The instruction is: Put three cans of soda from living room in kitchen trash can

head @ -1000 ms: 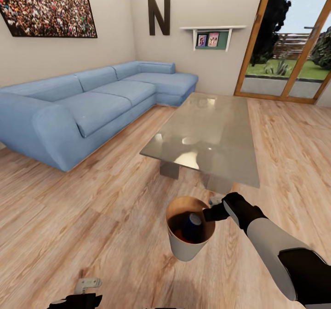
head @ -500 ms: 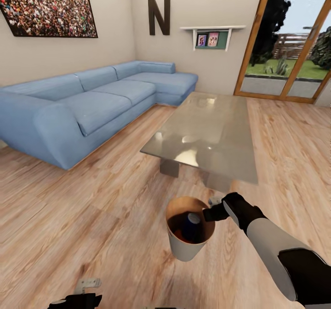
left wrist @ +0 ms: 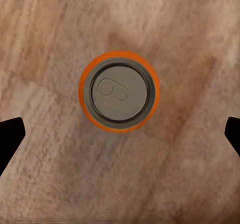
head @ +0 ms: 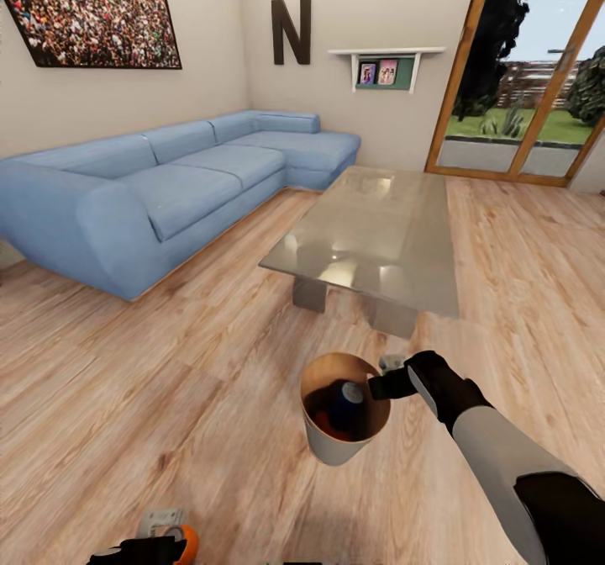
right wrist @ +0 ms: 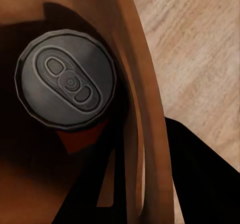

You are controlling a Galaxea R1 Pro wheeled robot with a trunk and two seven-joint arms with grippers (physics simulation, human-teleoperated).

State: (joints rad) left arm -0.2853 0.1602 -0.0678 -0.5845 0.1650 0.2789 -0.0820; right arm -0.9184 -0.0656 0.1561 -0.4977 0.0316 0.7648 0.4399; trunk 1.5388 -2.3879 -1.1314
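Right gripper (head: 388,382) pinched the bin (head: 334,446) rim.
Blue can (head: 345,404) stood inside; left gripper (left wrist: 120,134), fingers spread, hung over the orange can (left wrist: 119,90).

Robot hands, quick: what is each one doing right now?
Left gripper: open, above the orange soda can on the floor.
Right gripper: shut on the trash can rim.

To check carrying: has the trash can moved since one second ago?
Yes: the trash can went slightly away from the coffee table's near edge, toward the robot, in the right tool.
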